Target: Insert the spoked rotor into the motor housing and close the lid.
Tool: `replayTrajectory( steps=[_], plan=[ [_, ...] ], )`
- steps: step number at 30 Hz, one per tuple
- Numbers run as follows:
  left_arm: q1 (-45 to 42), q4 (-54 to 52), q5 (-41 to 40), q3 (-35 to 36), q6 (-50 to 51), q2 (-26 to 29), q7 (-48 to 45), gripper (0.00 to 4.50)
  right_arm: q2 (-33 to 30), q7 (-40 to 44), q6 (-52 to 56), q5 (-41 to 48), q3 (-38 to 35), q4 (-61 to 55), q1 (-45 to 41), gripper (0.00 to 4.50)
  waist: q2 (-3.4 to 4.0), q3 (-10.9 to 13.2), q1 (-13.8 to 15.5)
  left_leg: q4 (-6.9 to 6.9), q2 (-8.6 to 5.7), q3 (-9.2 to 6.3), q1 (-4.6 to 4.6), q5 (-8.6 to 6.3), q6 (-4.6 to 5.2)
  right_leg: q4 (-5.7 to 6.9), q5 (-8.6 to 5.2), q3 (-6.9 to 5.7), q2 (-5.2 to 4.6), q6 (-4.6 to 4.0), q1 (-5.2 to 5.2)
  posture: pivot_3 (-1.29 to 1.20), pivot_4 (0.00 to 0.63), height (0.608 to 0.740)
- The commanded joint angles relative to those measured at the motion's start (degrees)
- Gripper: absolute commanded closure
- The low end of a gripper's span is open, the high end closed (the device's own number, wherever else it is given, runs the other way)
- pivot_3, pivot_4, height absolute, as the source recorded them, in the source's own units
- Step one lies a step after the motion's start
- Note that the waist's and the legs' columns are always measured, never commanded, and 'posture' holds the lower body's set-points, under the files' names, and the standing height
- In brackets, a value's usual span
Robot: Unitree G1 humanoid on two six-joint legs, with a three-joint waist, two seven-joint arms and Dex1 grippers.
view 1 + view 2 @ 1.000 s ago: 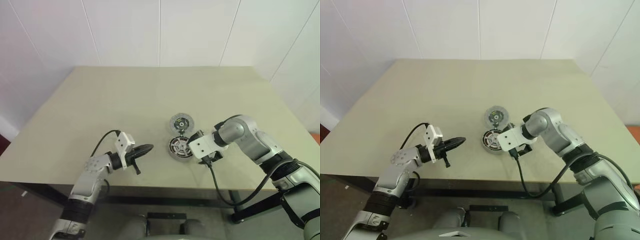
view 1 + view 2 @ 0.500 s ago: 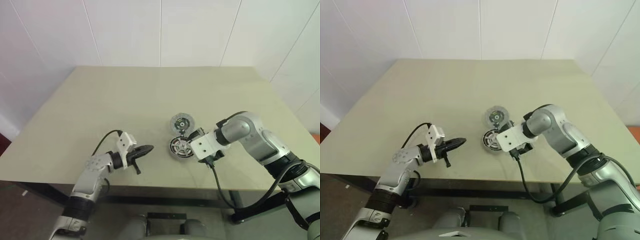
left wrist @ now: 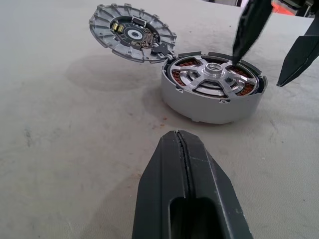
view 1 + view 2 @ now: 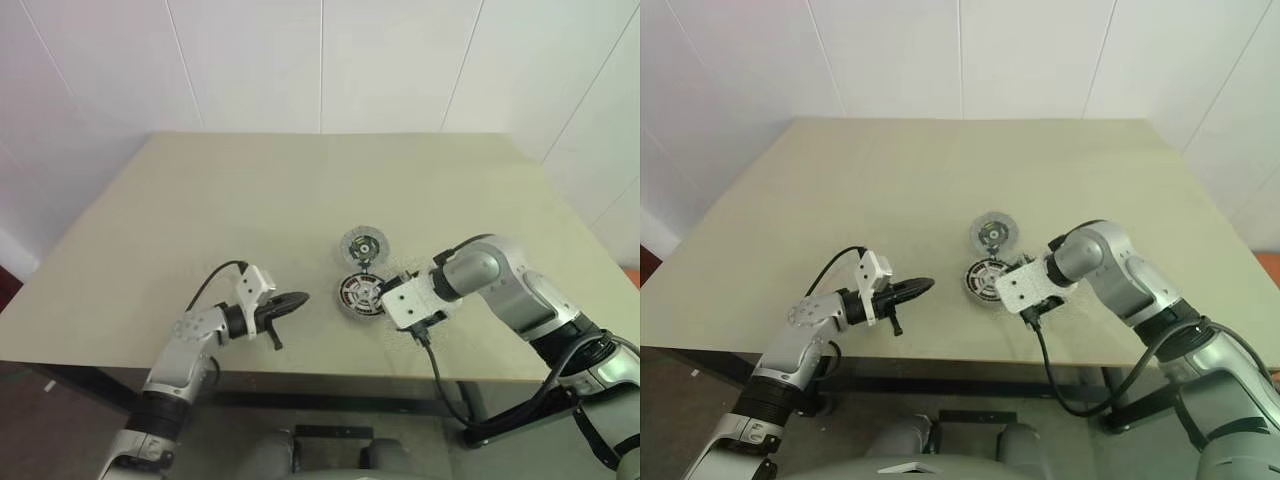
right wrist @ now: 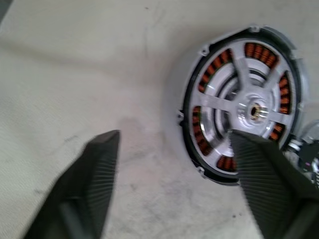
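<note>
Beige table (image 4: 200, 200) – right gripper (image 5: 174, 164) gapes empty, one finger (image 5: 264, 174) hiding the motor housing's (image 3: 214, 94) rim; left gripper (image 3: 185, 164) shut.

The counter (image 4: 250, 200) is a plain pale beige, faintly scuffed. The housing (image 3: 213, 88) is silver-grey with a ring of copper-orange windings. The rotor (image 3: 212, 75) seated in it shows shiny silver spokes and a black rim. The lid (image 3: 132, 34) is light grey with radial ribs and a dark centre. Both end effectors, left (image 3: 187, 199) and right (image 5: 174, 164), are black; the right fingers (image 5: 264, 169) are finely ribbed.
</note>
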Motion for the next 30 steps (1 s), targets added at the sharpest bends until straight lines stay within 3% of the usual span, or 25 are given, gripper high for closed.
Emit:
replayTrajectory(
  steps=[1, 3, 6, 14, 24, 30],
  plan=[
    [-1.42, -0.20, 0.23, 0.11, -0.89, 0.07, -0.14, 4.50, -1.08, 0.22, 0.17, -0.09, -1.28, -2.42, -0.15, 1.24, 0.00, 0.00, -0.01, 0.00, 0.00, 0.00, 0.00, 0.00, 0.00, 0.00, 0.00, 0.00, 0.00, 0.00, 0.00, 0.00, 0.000, 0.740],
    [-1.44, -0.08, 0.38, 0.02, -0.92, 0.05, -0.15, 4.50, -1.25, 0.38, 0.31, -0.03, -1.29, -2.92, 0.18, 1.24, 0.00, 0.00, -0.01, 0.01, 0.00, 0.00, 0.00, -0.01, -0.01, 0.00, 0.00, 0.00, 0.00, 0.00, 0.00, 0.00, 0.000, 0.740],
    [-1.53, 0.03, 0.50, -0.09, -0.88, -0.03, -0.24, 4.50, -1.32, 0.44, 0.49, 0.00, -1.17, -3.36, 0.59, 1.80, 0.00, 0.00, -0.01, 0.01, 0.00, 0.00, 0.00, 0.00, -0.01, 0.00, 0.00, 0.00, 0.00, 0.00, 0.00, 0.00, 0.000, 0.740],
    [-1.77, 0.12, 0.64, -0.19, -0.89, -0.28, -0.20, 4.50, -0.28, -1.13, -0.60, -1.58, 0.01, 0.23, 0.10, 4.47, -0.01, -0.01, 0.09, 0.01, -0.01, 0.00, 0.01, -0.02, -0.03, -0.01, 0.00, 0.00, -0.02, 0.00, 0.02, 0.00, 0.000, 0.740],
    [-1.48, 0.44, 1.12, -0.35, -1.34, -0.47, 0.32, 4.50, 1.60, -2.96, -1.10, -2.48, -0.08, 4.69, -1.56, 4.47, -0.03, 0.00, -0.22, 0.00, 0.03, 0.02, 0.81, -0.07, -0.11, -0.04, -0.04, -0.01, -0.05, 0.00, 0.78, 0.00, 0.000, 0.740],
    [-1.67, 0.88, 1.54, -0.98, -1.70, -0.97, 0.51, 4.50, 2.14, -2.62, -1.23, -1.63, -0.52, 5.12, -1.92, 4.47, -0.03, -0.01, -0.46, 0.00, 0.08, 0.05, 0.82, -0.08, -0.11, -0.09, -0.13, -0.02, -0.23, 0.14, 0.75, 0.00, 0.000, 0.740]
  ],
)
